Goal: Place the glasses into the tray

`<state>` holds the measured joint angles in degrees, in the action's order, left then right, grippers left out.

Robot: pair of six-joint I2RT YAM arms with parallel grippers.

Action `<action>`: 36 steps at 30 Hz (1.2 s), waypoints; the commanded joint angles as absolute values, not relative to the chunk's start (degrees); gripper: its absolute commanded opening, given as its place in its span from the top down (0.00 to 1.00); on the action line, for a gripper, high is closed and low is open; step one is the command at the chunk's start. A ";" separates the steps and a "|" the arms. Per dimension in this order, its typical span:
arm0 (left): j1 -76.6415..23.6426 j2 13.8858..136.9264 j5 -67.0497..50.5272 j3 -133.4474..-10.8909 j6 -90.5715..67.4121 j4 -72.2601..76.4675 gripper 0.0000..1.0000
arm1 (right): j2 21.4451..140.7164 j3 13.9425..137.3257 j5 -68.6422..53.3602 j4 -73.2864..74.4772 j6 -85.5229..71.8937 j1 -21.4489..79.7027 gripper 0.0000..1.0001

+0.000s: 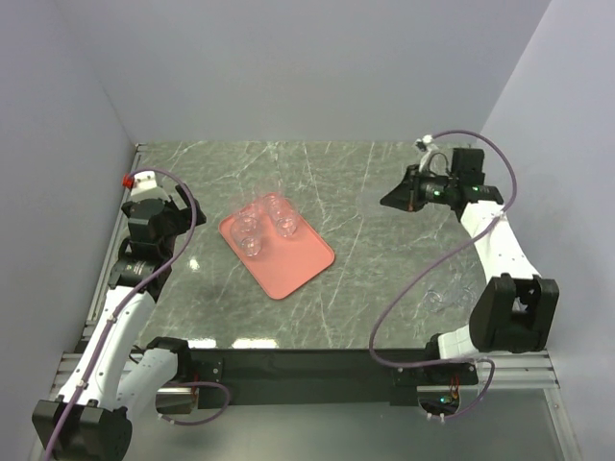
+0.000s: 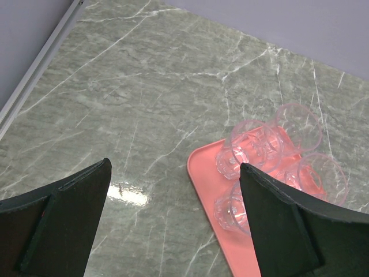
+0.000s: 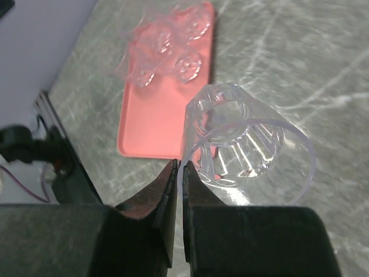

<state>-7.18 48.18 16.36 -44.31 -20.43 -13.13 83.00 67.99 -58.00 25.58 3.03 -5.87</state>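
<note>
the right gripper [image 3: 179, 170] is pinched on the wall of one glass [image 3: 248, 144], well apart from the tray [image 3: 144, 135], which lies to its left with four glasses [image 2: 253, 147] at its far end, nearer the wide-open, empty left gripper [image 2: 173, 170].

You've got a salmon-pink tray [image 1: 288, 264], plain, no pattern. The glasses [image 3: 248, 144] are clear, colourless, w/ ribbed facets; those on the tray look tinted pink. The bench [image 1: 365, 211] is grey-green marble w/ thin white veins. The arms [image 1: 490, 245] are white & black, cables [image 1: 374, 338] purple, walls [image 1: 317, 67] pale lilac-grey.
</note>
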 commanded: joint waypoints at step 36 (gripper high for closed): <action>-6.77 40.08 26.54 -42.54 -21.09 -9.76 0.01 | 104.06 92.98 -10.64 42.36 30.06 50.36 1.00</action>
<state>-7.05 40.71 25.41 -42.81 -20.73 -11.92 103.46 88.40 -13.93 42.26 30.06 49.04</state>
